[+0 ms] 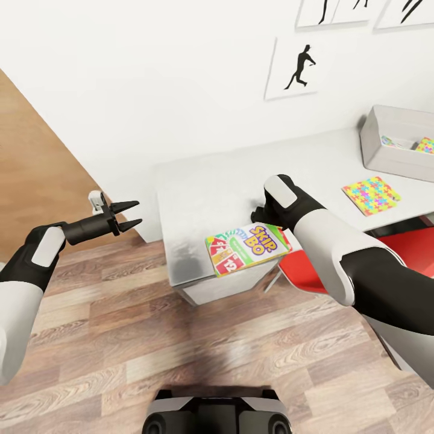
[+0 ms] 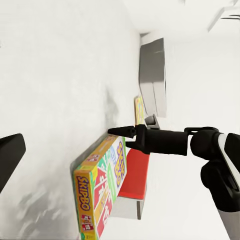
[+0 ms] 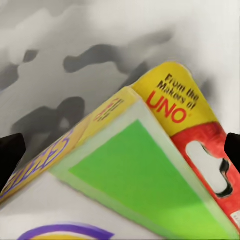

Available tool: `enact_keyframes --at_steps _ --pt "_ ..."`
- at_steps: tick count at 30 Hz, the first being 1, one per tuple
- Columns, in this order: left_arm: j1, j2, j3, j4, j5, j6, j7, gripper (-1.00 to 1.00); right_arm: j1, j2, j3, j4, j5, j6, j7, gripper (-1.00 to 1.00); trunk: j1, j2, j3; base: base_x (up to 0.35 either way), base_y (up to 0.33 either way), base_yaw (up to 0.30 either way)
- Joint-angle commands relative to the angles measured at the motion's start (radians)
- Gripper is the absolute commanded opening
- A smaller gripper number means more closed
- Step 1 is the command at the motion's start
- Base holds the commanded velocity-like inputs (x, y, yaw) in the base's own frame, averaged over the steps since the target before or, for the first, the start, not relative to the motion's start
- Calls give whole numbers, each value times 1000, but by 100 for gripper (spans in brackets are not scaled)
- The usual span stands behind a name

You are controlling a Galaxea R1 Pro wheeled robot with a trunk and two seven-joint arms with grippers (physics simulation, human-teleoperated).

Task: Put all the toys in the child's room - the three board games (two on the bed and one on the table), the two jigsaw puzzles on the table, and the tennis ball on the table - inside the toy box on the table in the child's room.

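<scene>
The orange-green Skip-Bo board game hangs level at the near front corner of the table. My right gripper points down at the box's far right corner and is shut on it. In the right wrist view its dark fingertips flank the box. The left wrist view shows the game edge-on under that gripper. My left gripper is open, over the floor left of the table. One jigsaw puzzle lies on the table. Another jigsaw puzzle lies in the toy box.
A red chair is tucked under the table just right of the held game. The white wall behind carries black silhouette pictures. Wood-plank floor spreads in front of the table, and my base is at the bottom.
</scene>
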Motion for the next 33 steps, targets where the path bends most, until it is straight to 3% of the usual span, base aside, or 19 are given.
enact_keyframes --at_steps 1,33 --pt "-1 0 1 0 -4 3 -5 100 -1 -1 8 -1 -11 4 -8 100 0 -2 -1 -32 34 0" --pt "-1 0 1 0 -5 3 -5 100 -1 1 8 -1 -11 4 -7 100 0 -2 -1 -20 48 0"
